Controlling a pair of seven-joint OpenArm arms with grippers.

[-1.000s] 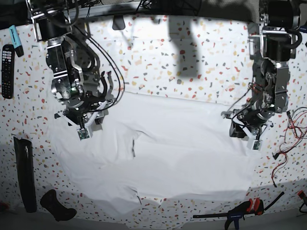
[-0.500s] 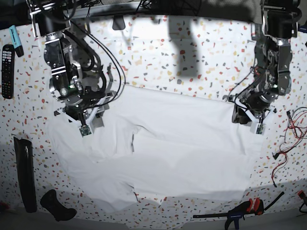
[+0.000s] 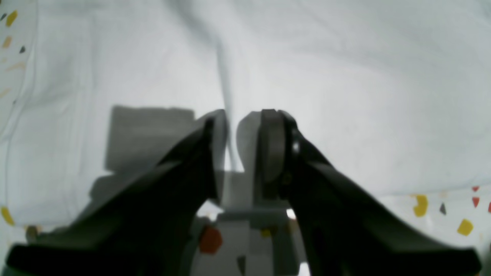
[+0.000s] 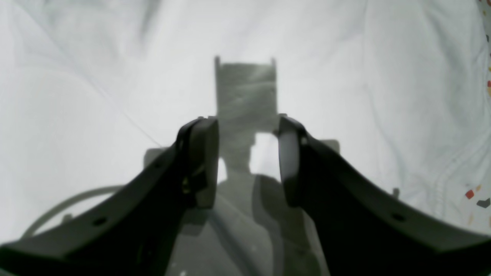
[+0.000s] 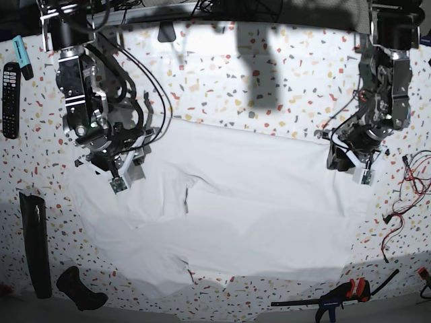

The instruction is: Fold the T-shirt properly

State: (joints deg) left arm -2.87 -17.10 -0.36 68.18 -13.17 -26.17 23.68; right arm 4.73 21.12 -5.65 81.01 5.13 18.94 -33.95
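On terrazzo table (image 5: 222, 74), T-shirt (image 5: 249, 202) lying crosswise

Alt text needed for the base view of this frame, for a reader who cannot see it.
A white T-shirt lies spread, wrinkled, on a speckled table, with the left gripper at its right edge and the right gripper at its left edge. A remote lies far left.

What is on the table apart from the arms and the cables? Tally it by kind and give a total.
T-shirt: 1
Remote control: 1
Teal marker: 1
Bar clamp: 1
Unidentified black objects: 3
Total: 7
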